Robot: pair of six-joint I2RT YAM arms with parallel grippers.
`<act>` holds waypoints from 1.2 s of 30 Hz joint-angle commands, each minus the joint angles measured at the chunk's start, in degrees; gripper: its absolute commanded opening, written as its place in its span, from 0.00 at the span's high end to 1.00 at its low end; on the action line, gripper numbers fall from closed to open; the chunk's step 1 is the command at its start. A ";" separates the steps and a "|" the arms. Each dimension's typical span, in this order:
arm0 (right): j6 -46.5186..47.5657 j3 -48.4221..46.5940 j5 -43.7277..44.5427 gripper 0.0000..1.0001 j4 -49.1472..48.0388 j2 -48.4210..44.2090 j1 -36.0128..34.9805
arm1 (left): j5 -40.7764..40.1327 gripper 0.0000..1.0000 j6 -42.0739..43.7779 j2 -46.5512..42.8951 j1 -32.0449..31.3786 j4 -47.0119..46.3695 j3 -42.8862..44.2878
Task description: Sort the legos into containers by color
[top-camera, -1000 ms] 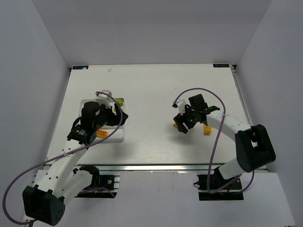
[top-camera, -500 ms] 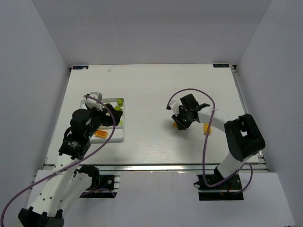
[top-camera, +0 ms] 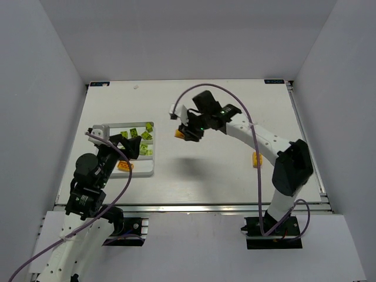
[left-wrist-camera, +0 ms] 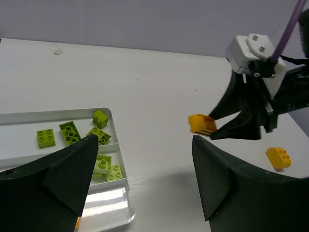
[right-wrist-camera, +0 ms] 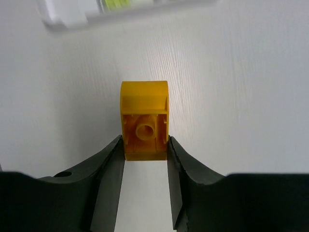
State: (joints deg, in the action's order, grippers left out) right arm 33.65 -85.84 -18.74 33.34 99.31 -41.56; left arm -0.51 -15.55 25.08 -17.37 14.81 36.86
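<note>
My right gripper (top-camera: 183,131) is shut on an orange-yellow lego (top-camera: 178,133) and holds it above the table, just right of the white tray (top-camera: 150,171). The held lego shows between the fingers in the right wrist view (right-wrist-camera: 144,126) and in the left wrist view (left-wrist-camera: 203,123). Several lime green legos (top-camera: 141,134) lie in the tray's far compartment (left-wrist-camera: 72,133). One orange-yellow lego (top-camera: 124,166) lies in the near compartment. Another orange-yellow lego (top-camera: 257,159) lies on the table at the right (left-wrist-camera: 279,157). My left gripper (top-camera: 124,147) is open and empty over the tray's near part.
The tray's corner (right-wrist-camera: 72,13) shows at the top of the right wrist view. The right arm's purple cable (top-camera: 235,106) loops above the table. White walls close in the table on three sides.
The right gripper has lifted the orange-yellow lego off the table and carried it left, towards the tray. The left arm has risen and shifted slightly left.
</note>
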 commanded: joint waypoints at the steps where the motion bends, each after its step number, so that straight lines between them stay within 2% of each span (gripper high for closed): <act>1: 0.46 -9.23 -5.42 1.00 4.19 8.42 -5.10 | -3.43 0.12 -0.36 -3.27 0.31 -2.32 -1.18; 5: -1.74 -24.16 -7.01 1.00 5.76 19.24 -9.23 | -5.02 0.12 -0.36 -6.36 0.31 -3.21 -2.14; 6: -2.01 -30.29 -7.10 1.00 6.03 23.52 -9.67 | -5.20 0.12 -0.27 -7.23 0.31 -3.29 -2.14; 9: -2.54 -39.28 -6.92 1.00 6.30 30.14 -12.05 | -5.81 0.12 -0.09 -8.20 0.31 -3.29 -2.32; 15: -2.62 -39.40 -5.78 1.00 0.59 33.84 -17.05 | -5.64 0.12 -0.01 -9.08 0.31 -3.56 -2.41; 22: -3.94 -39.49 -4.99 0.98 -3.01 36.39 -19.70 | -5.11 0.12 0.08 -9.70 0.31 -3.56 -2.41; 34: -6.31 -40.98 -0.42 0.88 -8.21 39.91 -21.98 | -4.85 0.12 0.17 -10.05 0.31 -3.65 -2.50; 36: -6.40 -41.07 -0.33 0.78 -8.47 40.26 -21.81 | -4.85 0.12 0.17 -10.05 0.31 -3.73 -2.59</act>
State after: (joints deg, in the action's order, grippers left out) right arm 28.40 -123.98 -20.16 28.16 139.50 -63.18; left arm -5.56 -15.53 15.53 -17.37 11.70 34.89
